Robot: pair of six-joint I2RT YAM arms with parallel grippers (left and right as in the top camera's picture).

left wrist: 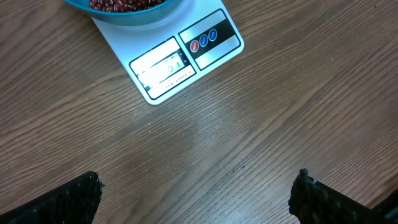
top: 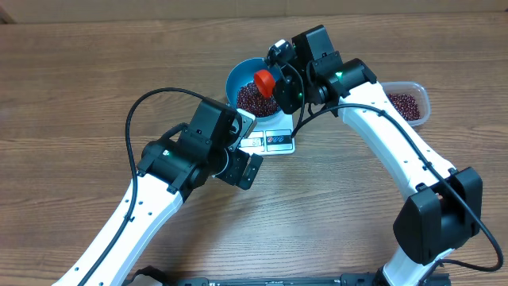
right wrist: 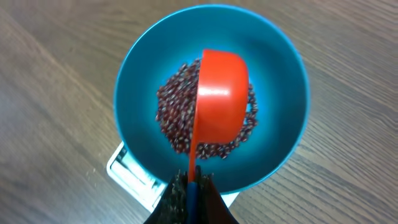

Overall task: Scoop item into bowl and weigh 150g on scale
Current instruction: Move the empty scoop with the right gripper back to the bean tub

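Beans (right wrist: pixel 171 118) in bowl (right wrist: pixel 280 81) | scoop (right wrist: pixel 221 99) above, handle btwn R fingers (right wrist: pixel 214 208)

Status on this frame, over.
Left gripper open, empty, near scale. Right gripper shut on red scoop above blue bowl, beans inside. Nothing blocking.

Left claw (left wrist: pixel 198 200) wide open, pointing down; right claw (right wrist: pixel 193 184) clamped shut.

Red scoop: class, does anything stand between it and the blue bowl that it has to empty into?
Nothing visible does. The red scoop, pinched by the right fingers, hangs directly over the blue bowl, its open mouth clear, above the beans inside.
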